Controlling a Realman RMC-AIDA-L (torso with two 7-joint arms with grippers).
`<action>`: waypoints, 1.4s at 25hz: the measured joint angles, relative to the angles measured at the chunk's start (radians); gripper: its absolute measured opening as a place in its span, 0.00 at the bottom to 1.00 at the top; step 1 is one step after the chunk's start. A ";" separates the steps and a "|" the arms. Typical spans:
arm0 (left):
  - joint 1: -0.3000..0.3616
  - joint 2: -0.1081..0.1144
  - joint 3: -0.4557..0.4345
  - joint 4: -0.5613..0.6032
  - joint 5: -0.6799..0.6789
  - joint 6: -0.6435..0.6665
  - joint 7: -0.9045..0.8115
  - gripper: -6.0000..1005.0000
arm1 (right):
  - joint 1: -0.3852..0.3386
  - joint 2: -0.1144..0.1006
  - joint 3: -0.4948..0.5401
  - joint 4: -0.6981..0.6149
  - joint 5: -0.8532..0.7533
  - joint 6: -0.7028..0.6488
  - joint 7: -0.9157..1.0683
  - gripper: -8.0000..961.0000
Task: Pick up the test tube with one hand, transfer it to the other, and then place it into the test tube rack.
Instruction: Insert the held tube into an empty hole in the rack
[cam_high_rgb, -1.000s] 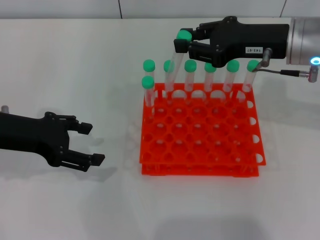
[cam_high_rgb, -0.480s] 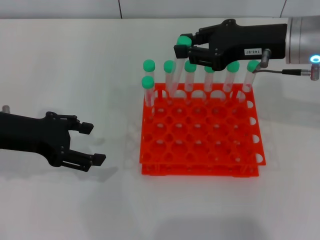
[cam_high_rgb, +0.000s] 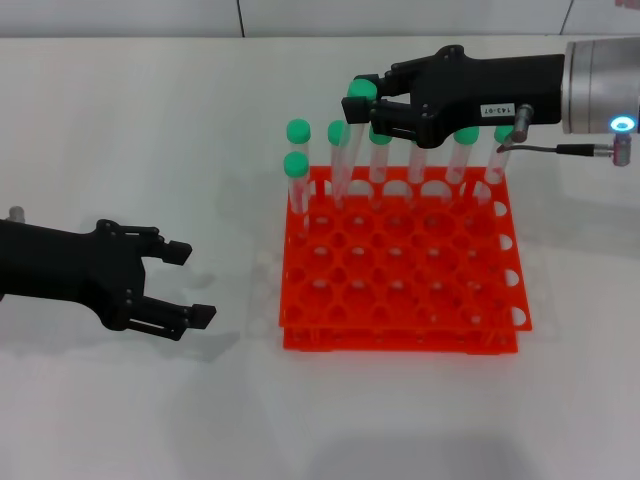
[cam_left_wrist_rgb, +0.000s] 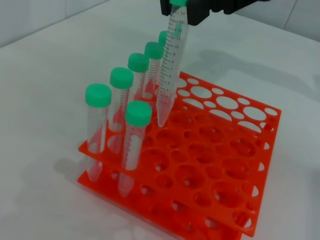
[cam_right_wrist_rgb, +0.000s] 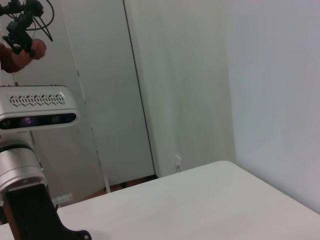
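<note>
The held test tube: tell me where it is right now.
In the head view the test tube hangs from the right tool, gripped at its green cap, over the back rows of the orange rack, its tip just above a hole beside the racked tubes.

From my seat I see a plain white table (cam_high_rgb: 130, 130), matte and evenly lit, with soft shadows. Along its far edge runs a pale wall (cam_high_rgb: 400, 15) split by thin dark seams. The right wrist view shows white wall panels (cam_right_wrist_rgb: 270, 75) and a grey door (cam_right_wrist_rgb: 107, 100).
</note>
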 joint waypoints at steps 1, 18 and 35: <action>-0.001 0.000 0.000 -0.001 0.000 0.000 0.001 0.89 | -0.001 0.001 0.000 0.001 0.000 0.003 -0.001 0.29; -0.004 -0.002 0.002 -0.014 -0.003 -0.003 0.002 0.88 | 0.016 0.003 -0.038 0.053 0.006 0.073 -0.018 0.29; -0.014 -0.002 0.002 -0.028 -0.001 -0.010 0.002 0.88 | 0.019 0.004 -0.051 0.069 0.009 0.093 -0.027 0.29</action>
